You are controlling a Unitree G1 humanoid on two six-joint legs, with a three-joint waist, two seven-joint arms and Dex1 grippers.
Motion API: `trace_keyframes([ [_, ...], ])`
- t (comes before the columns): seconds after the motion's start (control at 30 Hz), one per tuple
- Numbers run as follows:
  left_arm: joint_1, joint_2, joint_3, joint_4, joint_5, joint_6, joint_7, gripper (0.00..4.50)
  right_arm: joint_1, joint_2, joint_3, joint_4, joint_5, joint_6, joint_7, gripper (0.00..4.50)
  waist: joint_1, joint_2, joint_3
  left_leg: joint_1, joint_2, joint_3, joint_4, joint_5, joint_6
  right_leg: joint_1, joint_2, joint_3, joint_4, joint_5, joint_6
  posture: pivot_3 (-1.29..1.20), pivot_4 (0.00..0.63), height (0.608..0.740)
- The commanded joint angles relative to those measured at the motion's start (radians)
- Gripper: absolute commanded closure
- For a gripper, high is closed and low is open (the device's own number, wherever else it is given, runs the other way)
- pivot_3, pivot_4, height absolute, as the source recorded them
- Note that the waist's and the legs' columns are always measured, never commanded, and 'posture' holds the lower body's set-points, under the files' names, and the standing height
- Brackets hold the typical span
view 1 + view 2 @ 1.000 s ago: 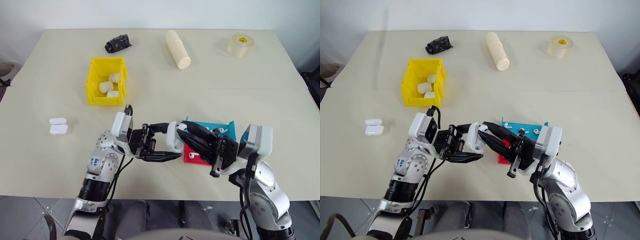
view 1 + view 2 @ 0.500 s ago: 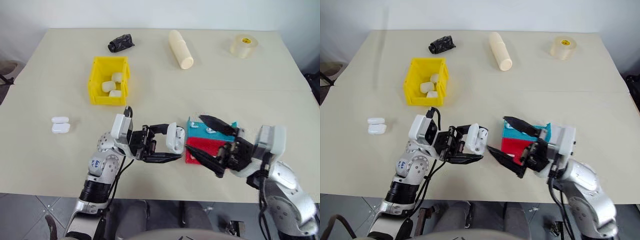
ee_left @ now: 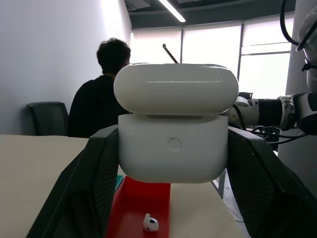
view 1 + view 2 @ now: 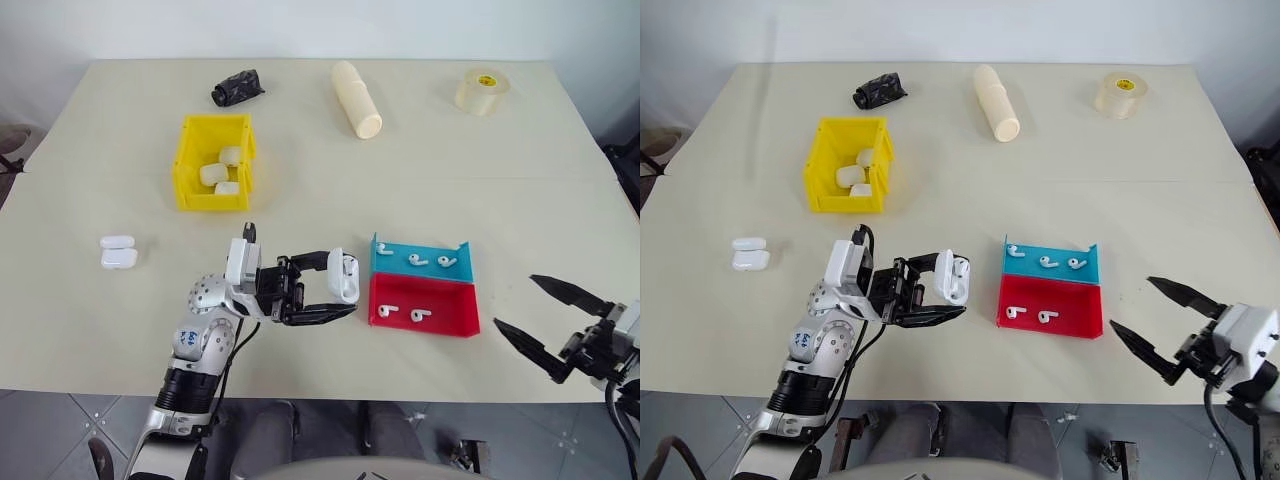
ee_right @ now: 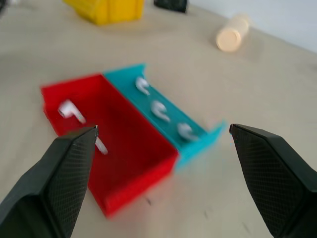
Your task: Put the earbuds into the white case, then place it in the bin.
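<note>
The left gripper [image 4: 335, 293] pinches the white case [image 4: 343, 276] by its lower body, a finger pressed to each side, and holds it off the table [image 4: 540, 170] just beside the near left corner of the red tray [image 4: 452, 322]. The lid is open, with a thin seam showing under it in the left wrist view, so the likeliest trouble is that the case has to stay open and steady for the earbuds [image 4: 402, 312] to drop in; with only a side pinch on glossy plastic, a push on the lid could twist or slip it out. The earbuds are tiny and smooth, and could skid along the tray floor under a fingertip. The case stands upright in the grip, lid up, its long axis running across from finger to finger. The right gripper [image 4: 548, 325] hangs with jaws spread wide and empty, well off to the right of the trays. The bin [image 4: 191, 160] sits beyond the left gripper.
</note>
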Motion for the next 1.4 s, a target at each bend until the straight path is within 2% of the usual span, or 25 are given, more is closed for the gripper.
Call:
trace_keyframes([
  [0.03, 0.011, 0.009, 0.016, -0.023, 0.002, -0.024, 0.009, 1.69, -0.045, -0.009, 0.001, -0.009, -0.005, -0.018, -0.009, 0.05, -0.002, 0.001, 0.0, 0.0, 0.0, 0.0, 0.0, 0.0, 0.0, 0.0, 0.0, 0.0, 0.0, 0.0, 0.0, 0.0, 0.15, 0.74],
  [0.13, 0.021, 0.017, 0.018, -0.033, 0.001, -0.024, 0.015, 1.69, -0.1, -0.032, 0.047, -0.069, 0.003, 0.051, -0.046, 0.05, -0.004, 0.001, -0.001, 0.0, 0.001, 0.0, 0.0, 0.0, 0.0, 0.0, 0.0, 0.0, 0.0, 0.0, 0.0, 0.0, 0.15, 0.74],
  [0.23, 0.031, 0.025, 0.024, -0.038, 0.0, -0.029, 0.017, 1.69, -0.182, -0.13, 0.127, -0.161, 0.003, 0.266, -0.124, 0.05, -0.002, 0.002, -0.001, 0.0, 0.004, 0.0, 0.001, 0.0, -0.001, -0.001, 0.0, 0.0, 0.001, 0.0, 0.0, 0.0, 0.15, 0.74],
  [0.33, 0.041, 0.031, 0.028, -0.039, 0.003, -0.041, 0.021, 1.69, -0.356, -0.265, 0.242, -0.209, 0.02, 0.56, -0.218, 0.05, 0.0, 0.002, -0.001, -0.001, 0.004, -0.001, 0.001, 0.0, -0.001, -0.001, -0.001, 0.0, 0.0, 0.0, 0.0, 0.0, 0.15, 0.74],
  [0.4, 0.048, 0.029, 0.027, -0.042, 0.006, -0.051, 0.027, 1.69, -0.487, -0.318, 0.314, -0.199, 0.032, 0.708, -0.249, 0.05, 0.0, 0.002, -0.001, -0.001, 0.004, -0.001, 0.001, 0.0, -0.001, -0.001, -0.001, 0.0, 0.0, 0.0, 0.0, 0.0, 0.15, 0.74],
  [0.57, 0.059, 0.016, 0.011, -0.053, 0.013, -0.063, 0.042, 1.69, -0.756, -0.427, 0.551, -0.107, -0.119, 0.836, -0.198, 0.05, 0.007, 0.003, -0.001, -0.004, 0.005, -0.004, 0.0, 0.0, -0.001, -0.002, -0.001, -0.003, -0.003, 0.0, 0.0, 0.0, 0.15, 0.74],
  [0.63, 0.062, 0.013, 0.006, -0.056, 0.014, -0.066, 0.046, 1.69, -0.824, -0.444, 0.617, -0.077, -0.159, 0.843, -0.158, 0.05, 0.004, 0.002, -0.001, -0.005, 0.003, -0.003, 0.0, 0.0, 0.0, -0.003, -0.002, -0.002, -0.003, 0.0, 0.0, 0.0, 0.15, 0.74],
  [0.77, 0.074, 0.001, -0.008, -0.07, 0.016, -0.073, 0.055, 1.69, -1.014, -0.485, 0.846, 0.06, -0.378, 0.748, 0.0, 0.05, -0.002, 0.003, 0.0, -0.006, 0.001, -0.001, 0.0, -0.001, 0.001, -0.004, -0.003, -0.002, -0.003, 0.0, 0.0, 0.0, 0.15, 0.74],
  [0.97, 0.071, -0.005, -0.011, -0.065, 0.016, -0.083, 0.056, 1.69, -1.174, -0.455, 0.999, 0.298, -0.601, 0.484, 0.164, 0.05, -0.002, 0.003, 0.0, -0.006, 0.0, 0.0, 0.0, 0.0, 0.0, -0.005, -0.001, -0.002, -0.002, 0.0, 0.0, 0.0, 0.15, 0.74],
  [1.13, 0.074, -0.011, -0.015, -0.065, 0.017, -0.092, 0.057, 1.69, -1.236, -0.39, 1.034, 0.42, -0.696, 0.348, 0.223, 0.05, -0.003, 0.003, 0.0, -0.006, 0.0, 0.0, 0.0, 0.0, -0.001, -0.006, -0.001, -0.001, -0.001, 0.0, 0.0, 0.0, 0.15, 0.74],
  [1.4, 0.083, -0.014, -0.015, -0.072, 0.018, -0.103, 0.067, 1.69, -1.242, -0.328, 1.025, 0.462, -0.751, 0.32, 0.307, 0.05, -0.001, 0.003, 0.0, -0.006, 0.0, 0.0, 0.001, 0.0, -0.001, -0.006, -0.002, -0.001, -0.001, 0.0, 0.0, 0.0, 0.15, 0.74],
])
